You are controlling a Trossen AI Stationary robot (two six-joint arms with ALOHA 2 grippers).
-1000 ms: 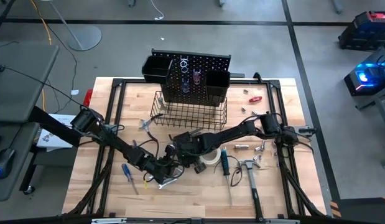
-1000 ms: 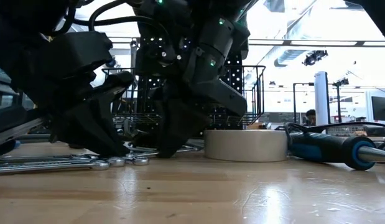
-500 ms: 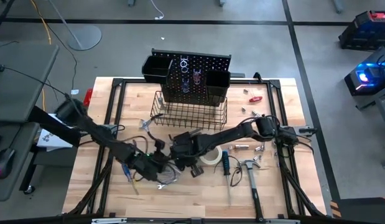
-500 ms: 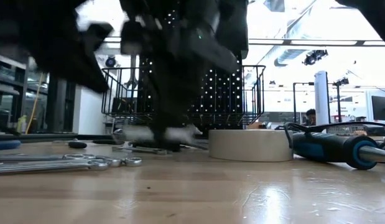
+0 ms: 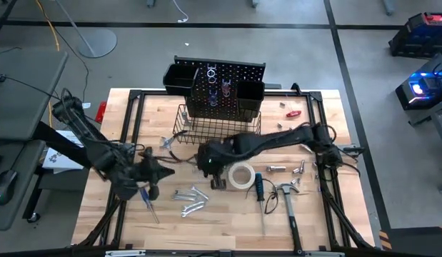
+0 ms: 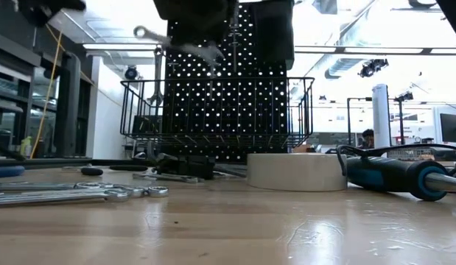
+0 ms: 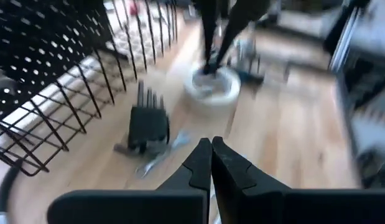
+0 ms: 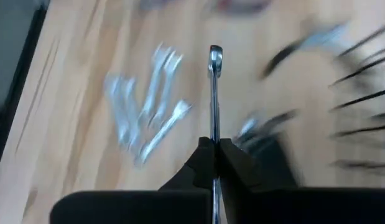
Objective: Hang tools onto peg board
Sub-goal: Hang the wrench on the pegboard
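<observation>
My right gripper [image 8: 215, 142] hangs above the table's middle [image 5: 208, 165], shut on a silver wrench [image 8: 214, 93] that also shows high in the low view [image 6: 176, 43]. My left gripper [image 7: 211, 144] is shut and empty, raised over the table's left part [image 5: 166, 171]. Several more silver wrenches [image 5: 188, 200] lie flat on the wood. Beside them are the white tape roll [image 5: 241, 175] and a blue-handled screwdriver [image 5: 258, 185]. The black peg board [image 5: 224, 89] stands upright at the far edge, with its wire basket [image 5: 221, 127] in front. My right gripper pinches the wrench's shaft [image 8: 214, 127] between its two fingers. The wrench runs along the fingers and sticks out past their tips, its ring-shaped end [image 8: 215, 55] farthest away. The fingers slant downward. The wrench is lifted clear of the table and tilted.
A black-handled hammer [image 5: 285, 196] and small metal parts [image 5: 295, 171] lie right of the tape roll. A second blue screwdriver [image 5: 148, 203] lies near my left gripper. A black ribbed holder [image 7: 147, 124] lies in front of the basket. Bare wood stretches along the near edge.
Both grippers have risen from the pile of wrenches. My right gripper has carried one wrench up, clear of the table, while the other wrenches stay on the wood. My left gripper has drawn back toward the table's left edge and rolled about its own axis.
</observation>
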